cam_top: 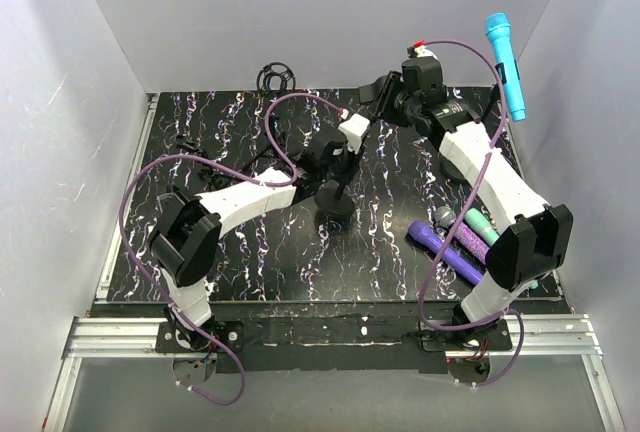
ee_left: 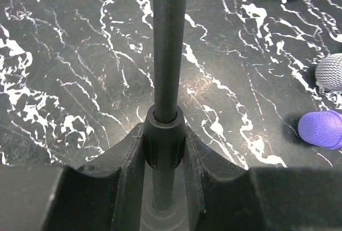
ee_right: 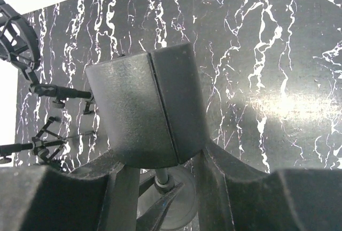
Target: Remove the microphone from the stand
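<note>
Left claw is clamped on the stand at its collar, holding it tilted. Right claw grips what I reckon is the microphone, the black block topping the stand, so it sits right between those fingers. The pole leans to the right, so the pull goes along it, away from the base.
</note>
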You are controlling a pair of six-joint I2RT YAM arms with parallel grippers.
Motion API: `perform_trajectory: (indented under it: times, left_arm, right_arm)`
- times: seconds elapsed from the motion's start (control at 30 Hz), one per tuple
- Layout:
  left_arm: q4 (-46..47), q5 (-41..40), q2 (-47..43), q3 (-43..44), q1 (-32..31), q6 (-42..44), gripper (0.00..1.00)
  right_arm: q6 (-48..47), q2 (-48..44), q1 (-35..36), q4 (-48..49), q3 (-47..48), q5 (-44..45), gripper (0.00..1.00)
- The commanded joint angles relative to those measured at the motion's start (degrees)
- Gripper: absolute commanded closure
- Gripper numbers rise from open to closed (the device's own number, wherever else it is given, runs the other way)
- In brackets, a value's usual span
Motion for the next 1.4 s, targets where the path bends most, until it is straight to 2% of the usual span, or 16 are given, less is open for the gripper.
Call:
perform_trajectory:
  times: [0.0, 0.03, 0.07, 0.13, 0.17, 0.3, 0.4, 0.57, 0.77, 0.97, 1.13, 1.17, 1.2, 1.23, 1.3, 1.37]
  left_arm:
    - [-6.7, -12.2, 0.4, 2.0, 1.5, -2.3, 1.0]
    - [-5.8, -8.0, -0.2, 1.1, 2.2, -0.7, 1.0]
    - [-5.8, -3.0, -0.9, 0.3, 3.0, 1.0, 0.91]
    - [-9.1, 5.2, -1.9, 1.0, 4.2, 8.1, 0.52]
    - [-11.9, 8.1, -2.1, 2.1, 4.6, 11.6, 0.39]
    - [-20.1, 31.2, -3.7, 4.9, 9.9, 12.4, 0.23]
    - [-20.8, 48.8, -2.7, 4.4, 13.1, 11.7, 0.26]
    - [-10.0, 51.5, -1.0, 0.4, 15.0, 2.4, 0.29]
    - [-4.6, 56.9, 2.2, 1.0, 14.8, 0.3, 0.34]
    - [-1.9, 56.9, 5.3, 2.2, 11.5, -1.1, 0.52]
    - [-5.1, 53.3, 5.9, 1.6, 10.5, 1.6, 0.54]
    - [-5.2, 52.2, 5.9, 1.4, 10.5, 1.8, 0.63]
    - [-5.2, 51.1, 6.0, 1.3, 10.5, 2.1, 0.86]
    - [-5.5, 48.5, 5.9, 1.7, 10.5, 2.1, 1.0]
    - [-4.3, 40.1, 4.3, 1.8, 9.8, 2.7, 1.0]
    - [-2.7, 14.6, 1.1, 1.5, 6.2, 7.0, 1.0]
  right_arm:
    - [1.0, 0.3, -1.2, -1.7, -2.3, 4.0, 0.99]
    - [1.3, 0.3, -2.4, 0.0, -4.1, 0.6, 0.99]
    - [1.5, 0.1, -3.7, 2.7, -7.0, -4.4, 0.99]
    - [1.3, -1.2, -7.2, 13.0, -12.9, -18.1, 0.99]
    - [1.6, -2.2, -8.7, 18.2, -15.8, -22.7, 0.99]
    - [2.3, -4.7, -11.6, 32.5, -21.6, -37.0, 0.99]
    - [3.5, -4.5, -11.7, 40.4, -22.8, -47.8, 0.99]
    - [1.0, -5.0, -10.3, 35.6, -21.1, -47.4, 0.99]
    - [0.0, -3.5, -10.1, 32.8, -20.7, -46.8, 0.99]
    - [0.1, -1.9, -10.1, 31.7, -19.1, -45.9, 0.99]
    - [0.8, -0.8, -10.2, 31.8, -17.6, -45.6, 0.99]
    - [0.8, -0.7, -10.3, 31.6, -17.3, -45.2, 0.99]
    - [0.9, -0.4, -10.3, 31.1, -16.9, -44.5, 0.99]
    - [1.0, -0.4, -10.3, 29.9, -16.4, -42.5, 0.99]
    - [2.2, -0.1, -10.1, 22.9, -14.3, -36.2, 0.99]
    - [5.7, -0.2, -9.5, 12.6, -11.0, -23.9, 0.99]
